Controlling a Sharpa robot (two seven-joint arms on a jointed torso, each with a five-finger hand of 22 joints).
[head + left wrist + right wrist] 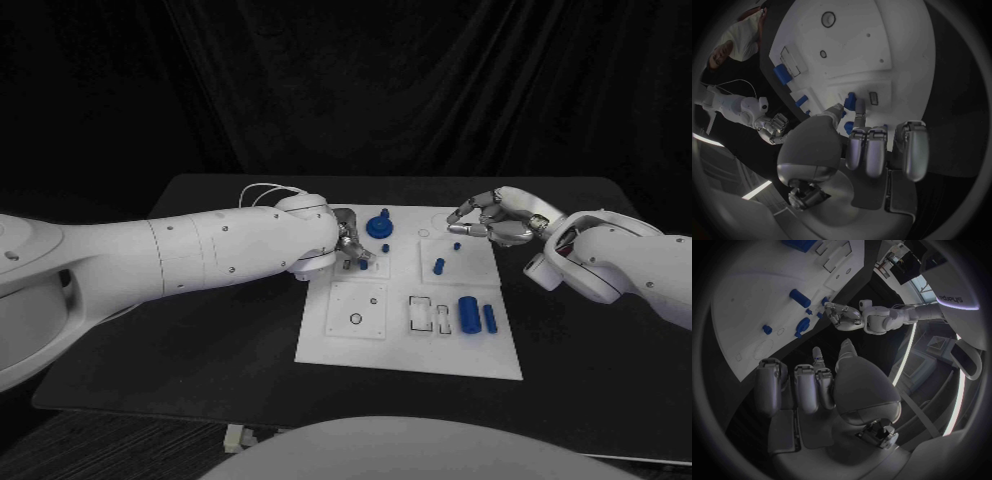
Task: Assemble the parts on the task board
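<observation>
So the white task board (411, 345) sits in the middle of the black desk (188, 340). The left hand (343, 245) is down over the board's far left part, fingers curled in right by a couple of small blue parts (361, 265). From the left wrist view, its fingertips (856, 106) are just above a small blue peg (851, 100) next to a little rectangular slot (874, 98), not clamped on that piece. Just beside that hand, toward the board's far middle, there's a bigger blue round part with a knob (379, 226) standing on the board.

The right hand (490, 220) hovers above the board's far right corner, fingers loosely curled and apart, nothing in them. A small blue peg (457, 245) sits just under it, and another blue peg (438, 266) stands a bit nearer on the same side.

Closer to the robot, two blue cylinders (469, 313) lie side by side on the right part of the board, next to some rectangular slots (420, 313). A ring-shaped hole (356, 319) is on the near left part.
</observation>
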